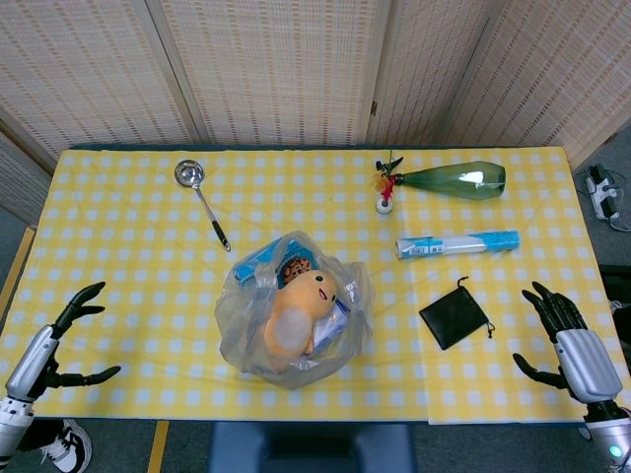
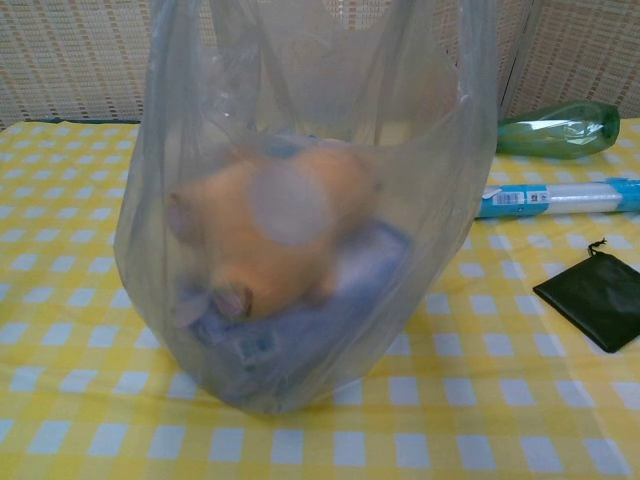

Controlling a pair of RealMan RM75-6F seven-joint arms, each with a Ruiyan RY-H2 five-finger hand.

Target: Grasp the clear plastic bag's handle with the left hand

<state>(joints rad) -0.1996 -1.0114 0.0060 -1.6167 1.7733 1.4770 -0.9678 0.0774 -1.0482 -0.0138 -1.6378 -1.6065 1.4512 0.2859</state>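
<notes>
A clear plastic bag (image 1: 293,310) stands near the table's front middle, holding an orange plush toy (image 1: 299,309) and blue packets. It fills the chest view, where the clear plastic bag (image 2: 310,200) rises past the top edge and its handles run out of frame. My left hand (image 1: 54,345) hovers over the table's front left corner, fingers spread, holding nothing, far left of the bag. At the front right edge my right hand (image 1: 562,340) is spread and empty as well. Neither hand shows in the chest view.
A ladle (image 1: 200,200) lies at the back left. A green bottle (image 1: 455,179), a small red-and-white figure (image 1: 385,193), a blue-and-white tube (image 1: 456,243) and a black pouch (image 1: 454,315) lie right of the bag. Woven screens stand behind the table.
</notes>
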